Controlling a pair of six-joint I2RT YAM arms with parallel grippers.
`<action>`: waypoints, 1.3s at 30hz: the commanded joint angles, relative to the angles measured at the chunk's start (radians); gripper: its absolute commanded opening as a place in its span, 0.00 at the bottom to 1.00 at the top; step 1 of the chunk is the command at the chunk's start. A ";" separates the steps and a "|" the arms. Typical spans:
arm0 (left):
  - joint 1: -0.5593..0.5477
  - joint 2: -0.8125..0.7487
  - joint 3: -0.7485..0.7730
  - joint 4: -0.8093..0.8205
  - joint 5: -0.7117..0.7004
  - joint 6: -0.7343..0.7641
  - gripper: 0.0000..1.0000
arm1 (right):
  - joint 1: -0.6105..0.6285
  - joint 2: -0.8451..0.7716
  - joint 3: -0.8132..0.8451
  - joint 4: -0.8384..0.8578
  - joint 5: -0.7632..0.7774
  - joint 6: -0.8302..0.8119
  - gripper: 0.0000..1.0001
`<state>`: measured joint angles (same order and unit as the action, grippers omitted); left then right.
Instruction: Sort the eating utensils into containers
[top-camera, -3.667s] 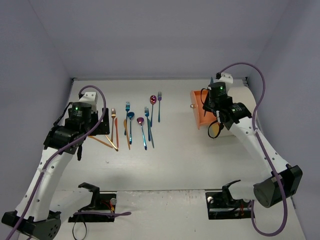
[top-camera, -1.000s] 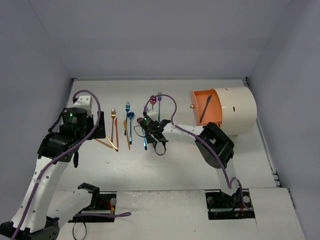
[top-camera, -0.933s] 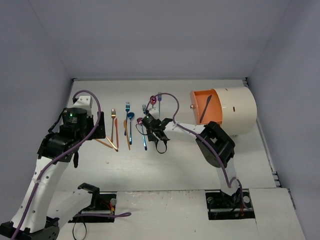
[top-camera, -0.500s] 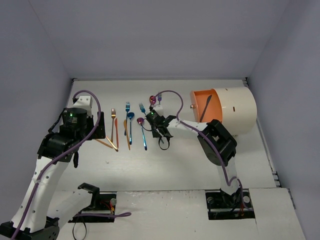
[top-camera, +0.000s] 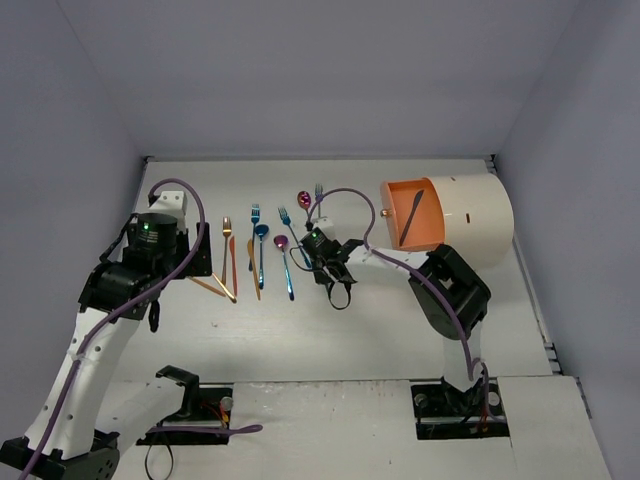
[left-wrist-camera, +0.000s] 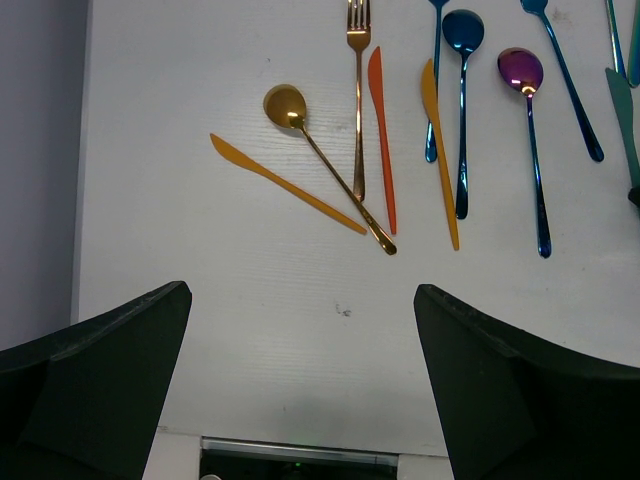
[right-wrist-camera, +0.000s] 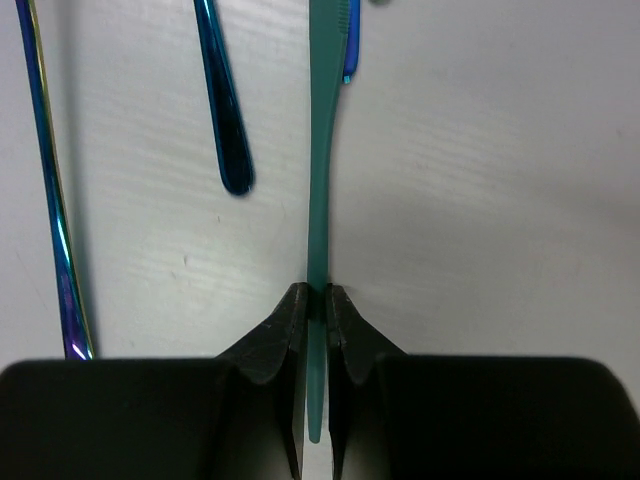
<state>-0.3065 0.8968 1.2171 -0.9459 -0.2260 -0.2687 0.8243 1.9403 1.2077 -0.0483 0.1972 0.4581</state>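
Top external: white cabinet (top-camera: 470, 215) at the counter's (top-camera: 350, 330) far right, orange drawer (top-camera: 405, 215) open, dark knife (top-camera: 415, 212) inside. Right tool (top-camera: 308, 240) clamped on a green knife (top-camera: 285, 216) beside the utensil row.

Left wrist: left tool (left-wrist-camera: 302, 292) spread wide, empty, above gold spoon (left-wrist-camera: 286, 103).

Right wrist: fingers (right-wrist-camera: 285, 325) pinch the knife's teal handle.

A knife (right-wrist-camera: 320, 150) sits between the fingers of the right gripper (right-wrist-camera: 317, 300) and reaches out ahead of it. On the table (right-wrist-camera: 480, 150), one handle (right-wrist-camera: 225, 120) lies just left of the knife. The cabinet (top-camera: 475, 220) stands well off on the gripper's other side, with a knife (top-camera: 413, 212) in its drawer (top-camera: 405, 235). Ahead of the left gripper (left-wrist-camera: 302, 292) lies a spoon (left-wrist-camera: 286, 105), with more cutlery (left-wrist-camera: 440, 150) to its right.
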 joint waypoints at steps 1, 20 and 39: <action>0.006 0.018 0.050 0.022 -0.014 0.011 0.93 | 0.043 -0.148 -0.006 -0.141 -0.005 -0.065 0.00; 0.006 0.047 0.079 0.021 0.004 -0.024 0.93 | -0.195 -0.619 0.242 -0.244 0.412 -0.023 0.00; 0.006 0.101 0.078 0.022 0.017 -0.063 0.93 | -0.417 -0.705 -0.003 -0.269 0.115 0.113 0.01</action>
<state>-0.3065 0.9792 1.2423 -0.9459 -0.2124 -0.3068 0.4021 1.2946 1.2122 -0.3507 0.3445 0.5245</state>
